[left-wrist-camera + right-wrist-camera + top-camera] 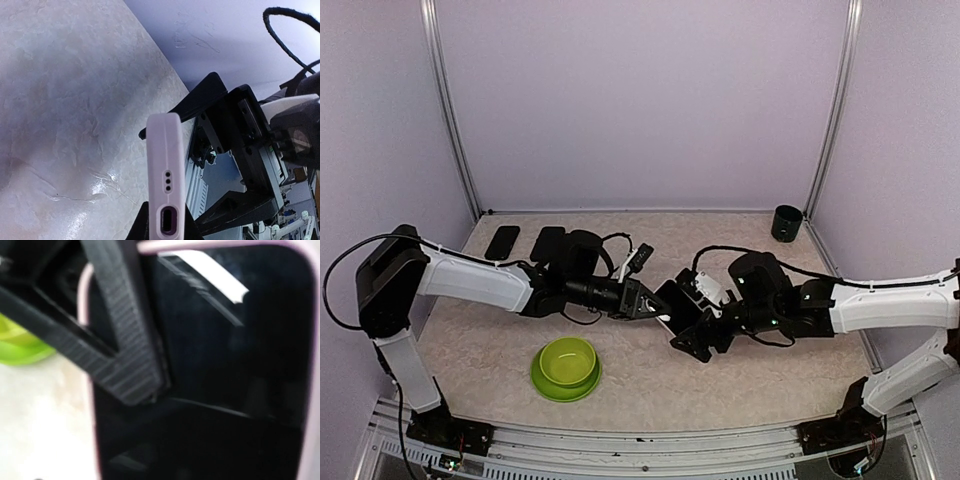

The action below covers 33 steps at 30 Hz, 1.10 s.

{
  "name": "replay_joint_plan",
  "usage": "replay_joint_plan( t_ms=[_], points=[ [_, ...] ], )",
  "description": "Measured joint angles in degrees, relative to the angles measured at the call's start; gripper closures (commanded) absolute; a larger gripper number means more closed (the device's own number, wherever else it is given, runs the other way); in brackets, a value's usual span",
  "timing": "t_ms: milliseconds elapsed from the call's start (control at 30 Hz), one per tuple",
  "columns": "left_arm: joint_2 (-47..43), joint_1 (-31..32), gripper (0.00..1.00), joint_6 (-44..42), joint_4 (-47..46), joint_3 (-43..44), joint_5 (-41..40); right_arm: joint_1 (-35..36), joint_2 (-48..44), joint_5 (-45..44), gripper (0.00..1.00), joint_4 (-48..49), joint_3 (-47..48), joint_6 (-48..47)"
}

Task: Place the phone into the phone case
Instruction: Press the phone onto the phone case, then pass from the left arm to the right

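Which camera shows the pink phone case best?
Left wrist: the pink phone case is sharp, end-on, its port and holes plain. Right wrist is a blurred close-up of a pink rim around a dark face. Top external shows only a tiny sliver.

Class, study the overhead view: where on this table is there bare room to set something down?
Free: the tabletop between green bowl and right arm; the back strip left of the black cup. Crowded: the centre, where left gripper and right gripper meet at the pink phone case.

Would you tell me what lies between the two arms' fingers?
A dark phone with a pink rim, pinched by the left fingers; see the top view.
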<state>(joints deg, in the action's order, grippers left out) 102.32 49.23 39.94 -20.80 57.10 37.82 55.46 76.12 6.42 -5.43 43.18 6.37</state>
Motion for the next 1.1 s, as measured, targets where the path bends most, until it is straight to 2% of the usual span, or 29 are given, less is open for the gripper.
replay_joint_plan(
  t_ms=[267,567,733,1100],
  points=[
    [-2.91,-1.33,1.00,-9.09,4.52,0.15,2.69,-1.33,-4.52,4.81,0.03,1.57,-0.22,0.96],
    [-6.14,-2.34,1.00,-18.36,11.56,-2.86,3.98,-1.90,-7.02,10.93,0.18,4.02,-1.03,1.46],
    [-8.98,-1.49,1.00,-22.88,13.68,-3.32,4.57,-1.92,-6.21,14.34,0.24,5.07,-1.57,1.75],
    [-10.60,2.40,1.00,-29.31,15.52,-4.44,8.31,-1.92,-4.90,19.28,0.32,6.80,-1.95,2.14]
  ],
)
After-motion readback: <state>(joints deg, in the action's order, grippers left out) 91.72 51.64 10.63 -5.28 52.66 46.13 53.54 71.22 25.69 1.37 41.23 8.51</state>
